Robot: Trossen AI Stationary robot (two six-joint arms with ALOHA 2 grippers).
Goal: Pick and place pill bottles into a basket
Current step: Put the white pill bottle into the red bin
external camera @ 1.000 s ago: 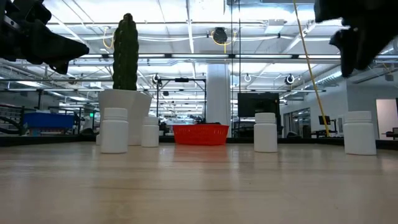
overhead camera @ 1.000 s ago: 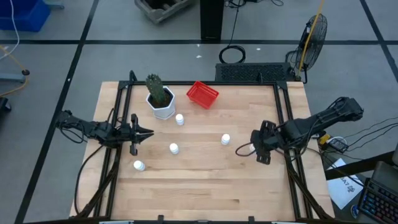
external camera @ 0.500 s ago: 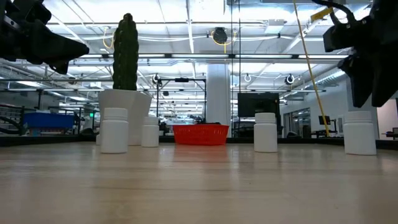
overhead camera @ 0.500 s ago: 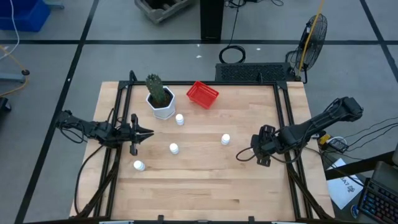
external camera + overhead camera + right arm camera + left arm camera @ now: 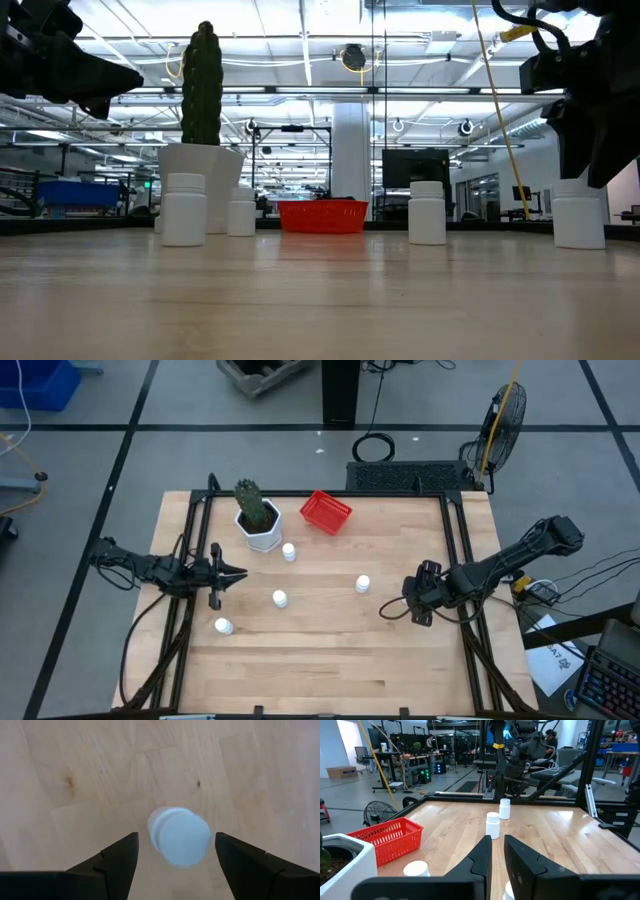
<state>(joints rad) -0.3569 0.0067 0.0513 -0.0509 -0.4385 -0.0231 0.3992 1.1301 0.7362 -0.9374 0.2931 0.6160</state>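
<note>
Wooden surface (image 5: 330, 650) holds the red basket (image 5: 325, 511) at its far edge. Right end effector (image 5: 420, 603) hangs wide open, straight above a pill bottle (image 5: 178, 836), which sits between its fingers (image 5: 115, 857), untouched. Left end effector (image 5: 240, 573) waits nearly closed and empty, high above the table.

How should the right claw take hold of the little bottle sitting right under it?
From straight above, pinching the round sides just below the cap. The pill bottle stands upright on the table, and the open right gripper already hangs over it.
</note>
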